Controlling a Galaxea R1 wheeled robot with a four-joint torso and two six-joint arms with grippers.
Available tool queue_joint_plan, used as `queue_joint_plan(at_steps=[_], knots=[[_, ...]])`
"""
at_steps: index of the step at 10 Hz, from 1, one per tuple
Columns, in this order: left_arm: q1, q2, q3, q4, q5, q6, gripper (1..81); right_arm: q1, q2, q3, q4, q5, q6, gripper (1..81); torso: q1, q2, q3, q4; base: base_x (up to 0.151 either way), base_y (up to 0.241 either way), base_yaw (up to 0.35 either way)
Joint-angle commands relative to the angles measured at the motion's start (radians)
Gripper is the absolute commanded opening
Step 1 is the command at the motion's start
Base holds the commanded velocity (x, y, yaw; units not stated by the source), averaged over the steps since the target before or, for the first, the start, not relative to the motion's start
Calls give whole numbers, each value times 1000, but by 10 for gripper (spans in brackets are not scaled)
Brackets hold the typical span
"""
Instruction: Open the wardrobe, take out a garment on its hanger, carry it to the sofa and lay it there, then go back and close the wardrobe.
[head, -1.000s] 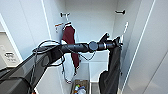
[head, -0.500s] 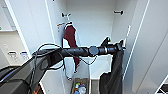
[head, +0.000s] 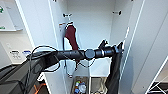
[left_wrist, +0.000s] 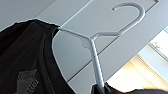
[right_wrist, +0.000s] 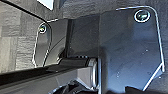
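Robot: Both my grippers have moved in the last second. My left arm still reaches across the open wardrobe (head: 95, 25), and the garment (head: 115, 72) hangs from its end much as it did, perhaps a touch lower in the head view.

Operator: What is your left gripper doing?

Robot: My left gripper (head: 119, 48) is clamped on the hanger (left_wrist: 96, 42). In the left wrist view the white stem runs down into the dark shape of my fingers, and the curved hook stands free against a white panel, caught on nothing.

Operator: Where exactly is the black garment?

Robot: It hangs straight down below my left gripper, in front of the right side of the wardrobe's opening and close to the right door (head: 150, 37), which stands open. In the left wrist view its collar sits over one shoulder of the hanger and fills the side of the picture beside the stem.

Operator: And what is inside the cabinet?

Robot: A dark red garment (head: 71, 37) hangs on the left of the interior, behind my forearm. Down at the bottom is a box of small colourful items (head: 80, 87), too blurred to name.

Operator: And your right gripper?

Robot: It is open.
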Motion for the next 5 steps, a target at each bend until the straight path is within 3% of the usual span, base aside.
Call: queue_joint_plan(at_steps=[1, 5], knots=[[-176, -18, 55, 51, -42, 10, 10, 35, 8, 7, 3, -46, -3, 811, 0, 0, 0, 0, -85, 0, 0], [-166, -40, 98, 51, -42, 13, 10, 36, 8, 8, 1, -46, -3, 811, -1, 0, 0, 0, -86, 0, 0]])
